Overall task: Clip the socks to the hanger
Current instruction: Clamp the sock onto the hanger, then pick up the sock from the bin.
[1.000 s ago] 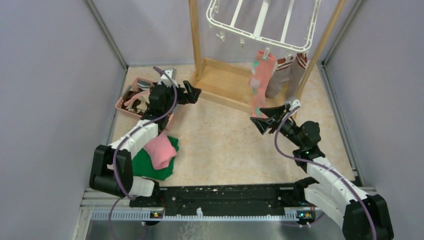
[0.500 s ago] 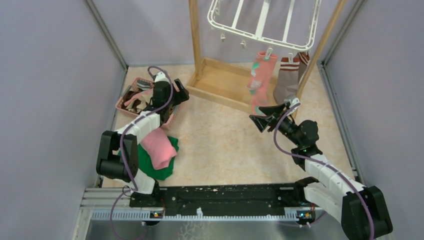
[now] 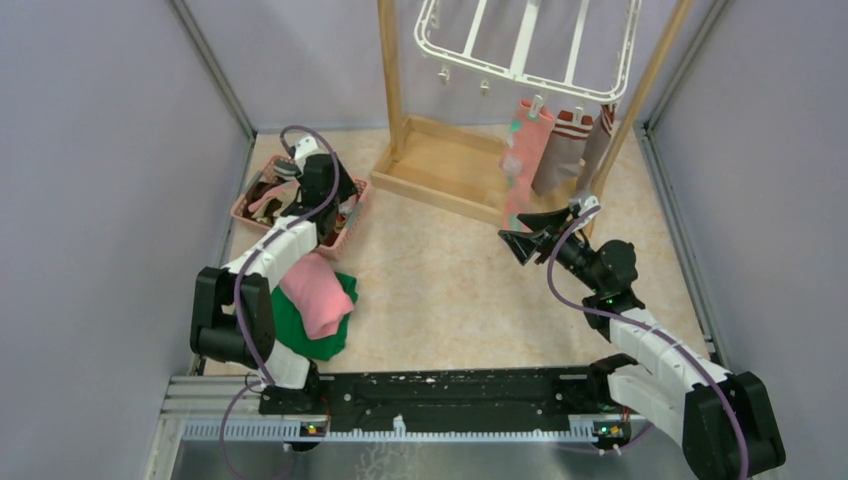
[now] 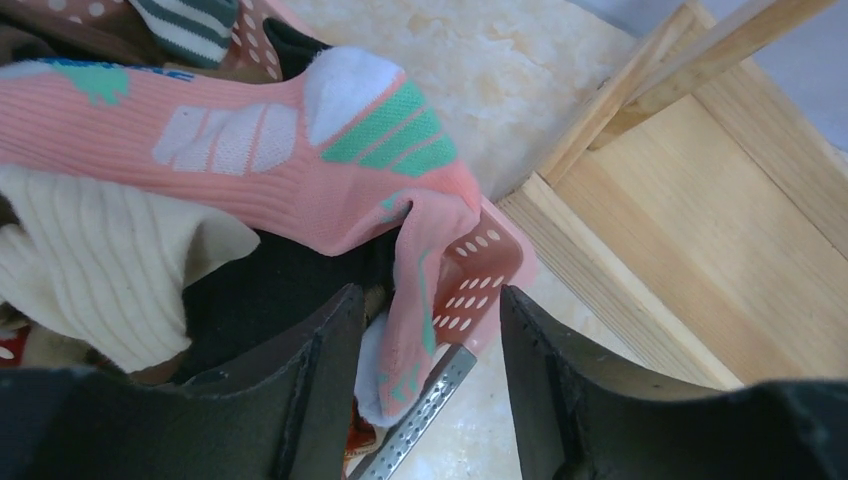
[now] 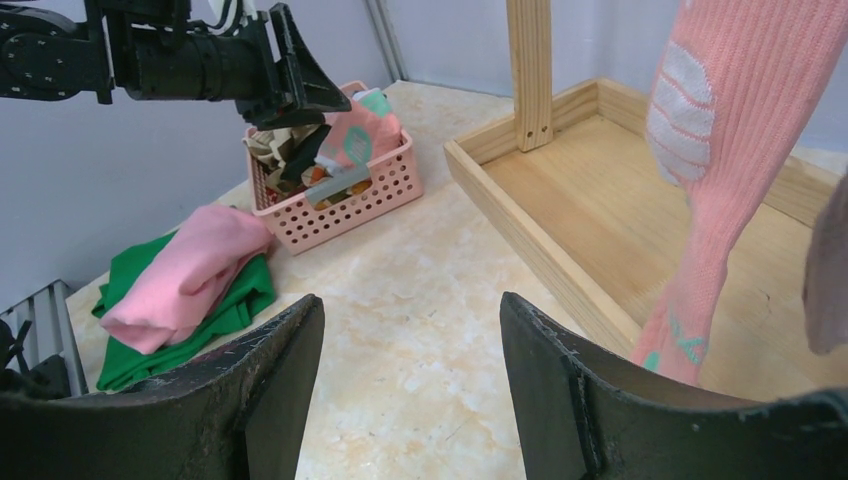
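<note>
Swung over from the wooden stand (image 3: 440, 165), my left hand (image 4: 428, 300) straddles, jaws parted and not yet pinching, the salmon sock (image 4: 300, 190), whose end droops inside the pink basket (image 4: 480, 270) rim; its length runs leftward. My right hand (image 5: 410, 310) waits, parted and empty.

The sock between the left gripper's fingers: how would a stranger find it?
Find the pink basket at the table's far left. A salmon sock lies inside its rim. Only it bears teal and white shapes, unlike the cream sock and dark sock beside it.

Lab test cell, grey partition walls (image 3: 100, 150)
</note>
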`<control>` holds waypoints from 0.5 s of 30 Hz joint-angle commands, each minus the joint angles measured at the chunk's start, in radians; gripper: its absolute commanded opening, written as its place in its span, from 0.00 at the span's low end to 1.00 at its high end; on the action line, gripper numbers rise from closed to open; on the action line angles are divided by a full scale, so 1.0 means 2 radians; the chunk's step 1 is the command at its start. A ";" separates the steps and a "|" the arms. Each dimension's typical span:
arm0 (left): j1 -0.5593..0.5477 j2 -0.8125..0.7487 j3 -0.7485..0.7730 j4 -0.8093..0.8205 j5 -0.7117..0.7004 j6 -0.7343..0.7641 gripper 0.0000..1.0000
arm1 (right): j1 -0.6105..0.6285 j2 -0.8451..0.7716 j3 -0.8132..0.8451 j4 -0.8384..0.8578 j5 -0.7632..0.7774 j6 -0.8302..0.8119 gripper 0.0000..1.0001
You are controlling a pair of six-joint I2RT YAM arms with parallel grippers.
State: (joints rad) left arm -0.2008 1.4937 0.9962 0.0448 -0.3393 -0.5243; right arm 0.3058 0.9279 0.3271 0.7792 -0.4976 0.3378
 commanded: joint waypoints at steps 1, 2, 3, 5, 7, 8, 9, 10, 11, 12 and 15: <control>0.000 0.033 0.029 -0.012 -0.007 -0.014 0.55 | 0.003 -0.001 0.007 0.016 0.003 0.001 0.64; 0.000 0.041 0.033 -0.011 -0.003 -0.014 0.52 | 0.003 -0.002 0.007 0.015 0.003 0.001 0.64; 0.000 0.047 0.038 -0.011 -0.001 -0.015 0.48 | 0.003 -0.002 0.007 0.014 0.003 0.002 0.64; 0.001 0.059 0.049 -0.011 0.000 -0.014 0.42 | 0.003 -0.003 0.007 0.013 0.003 0.001 0.64; 0.001 0.072 0.059 -0.013 -0.010 -0.013 0.41 | 0.003 -0.004 0.007 0.012 0.003 -0.001 0.64; 0.002 0.078 0.064 -0.017 -0.016 -0.011 0.42 | 0.003 -0.005 0.007 0.011 0.004 -0.001 0.64; 0.003 0.084 0.069 -0.020 -0.021 -0.012 0.43 | 0.003 -0.006 0.007 0.010 0.004 -0.002 0.64; 0.004 0.089 0.073 -0.020 -0.025 -0.012 0.45 | 0.003 -0.007 0.007 0.009 0.004 -0.002 0.65; 0.004 0.094 0.076 -0.031 -0.028 -0.013 0.46 | 0.003 -0.007 0.008 0.009 0.004 -0.002 0.65; 0.004 0.093 0.078 -0.036 -0.029 -0.012 0.44 | 0.003 -0.007 0.007 0.008 0.004 -0.002 0.65; 0.005 0.073 0.070 -0.027 -0.023 0.004 0.14 | 0.003 -0.008 0.008 0.007 0.003 -0.002 0.65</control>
State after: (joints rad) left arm -0.1970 1.6772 1.1122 -0.0116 -0.3676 -0.5488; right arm 0.3058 0.9272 0.3271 0.7727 -0.4942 0.3367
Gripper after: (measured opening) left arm 0.291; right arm 0.645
